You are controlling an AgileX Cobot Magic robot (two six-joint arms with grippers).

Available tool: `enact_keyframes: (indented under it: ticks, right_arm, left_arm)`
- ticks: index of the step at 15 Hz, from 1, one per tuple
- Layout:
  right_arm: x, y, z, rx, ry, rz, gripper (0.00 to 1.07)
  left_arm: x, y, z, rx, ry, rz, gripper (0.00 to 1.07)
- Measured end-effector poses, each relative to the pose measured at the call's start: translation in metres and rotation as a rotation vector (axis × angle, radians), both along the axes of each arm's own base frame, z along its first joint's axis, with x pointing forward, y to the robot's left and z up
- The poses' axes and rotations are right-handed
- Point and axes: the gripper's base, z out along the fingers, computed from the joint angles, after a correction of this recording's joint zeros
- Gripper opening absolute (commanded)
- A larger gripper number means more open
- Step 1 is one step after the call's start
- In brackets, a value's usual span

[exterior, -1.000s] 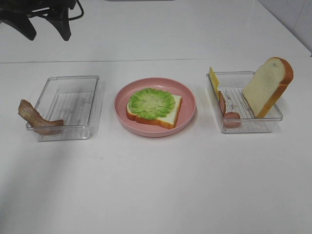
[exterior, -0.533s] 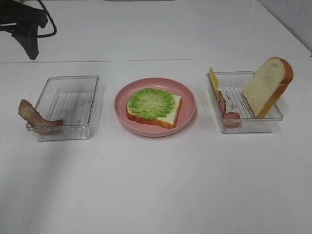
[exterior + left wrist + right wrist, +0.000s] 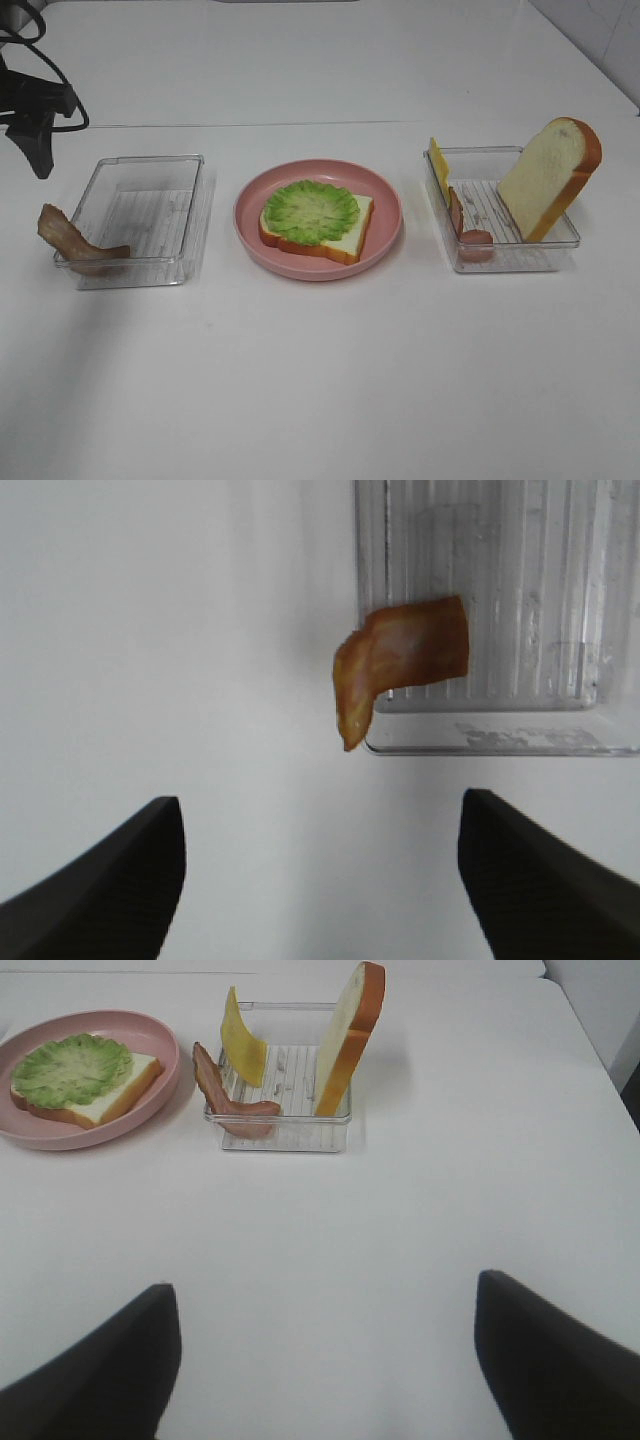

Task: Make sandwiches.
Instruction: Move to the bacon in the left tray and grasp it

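A bread slice topped with a green lettuce leaf lies on the pink plate at the table's middle. One brown bacon strip hangs over the left corner of the left clear tray. My left gripper hovers behind and left of that tray, open and holding nothing; in its wrist view the bacon strip lies ahead of the gripper. The right tray holds a yellow cheese slice, another bacon strip and an upright bread slice. My right gripper is open over bare table.
The right wrist view shows the plate, lettuce-topped bread, cheese, bacon and upright bread in their tray. A table seam runs behind the trays.
The left arm has swung from the top of the view leftward and down toward the back left of the left tray. Nothing on the table has moved.
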Motion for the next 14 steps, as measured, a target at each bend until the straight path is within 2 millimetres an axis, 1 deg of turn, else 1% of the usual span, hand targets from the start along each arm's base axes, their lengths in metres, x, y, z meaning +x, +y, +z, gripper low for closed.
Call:
enact_keyframes:
  ticks: [3, 5, 6, 7, 10, 14]
  right_arm:
    - [0.0, 0.0, 0.0, 0.0, 0.0, 0.0, 0.76]
    - [0.0, 0.0, 0.0, 0.0, 0.0, 0.0, 0.76]
    - [0.0, 0.0, 0.0, 0.0, 0.0, 0.0, 0.76]
    - [0.0, 0.0, 0.0, 0.0, 0.0, 0.0, 0.76]
    - [0.0, 0.0, 0.0, 0.0, 0.0, 0.0, 0.76]
    - [0.0, 0.0, 0.0, 0.0, 0.0, 0.0, 0.76]
  left_arm:
    - [0.005, 0.004, -0.015, 0.002, 0.034, 0.015, 0.72]
    - [0.012, 0.002, -0.032, -0.002, 0.055, 0.016, 0.72]
    - [0.012, 0.002, -0.032, -0.002, 0.055, 0.016, 0.72]
    - [0.018, 0.001, -0.045, -0.002, 0.063, 0.014, 0.72]
    - [0.022, -0.001, -0.063, -0.013, 0.1, 0.02, 0.72]
    - [0.025, -0.002, -0.075, -0.018, 0.115, 0.022, 0.63]
